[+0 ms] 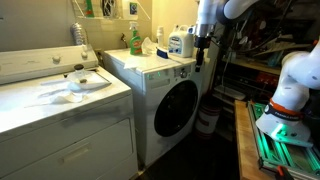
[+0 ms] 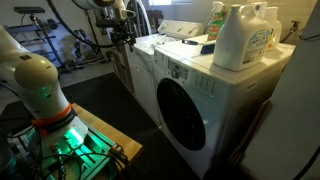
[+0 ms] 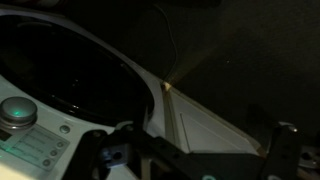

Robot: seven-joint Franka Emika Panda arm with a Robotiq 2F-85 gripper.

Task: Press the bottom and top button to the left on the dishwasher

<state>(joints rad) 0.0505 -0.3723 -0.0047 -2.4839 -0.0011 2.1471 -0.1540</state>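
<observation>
Dark jaws, spread wide and empty, hang just off the upper front corner of the white washing machine (image 1: 148,95), apart from it. In the wrist view its button panel (image 3: 42,150) lies beside the round knob (image 3: 18,112), off to one side of the jaws, so reaching it likely needs a sideways shift.
</observation>
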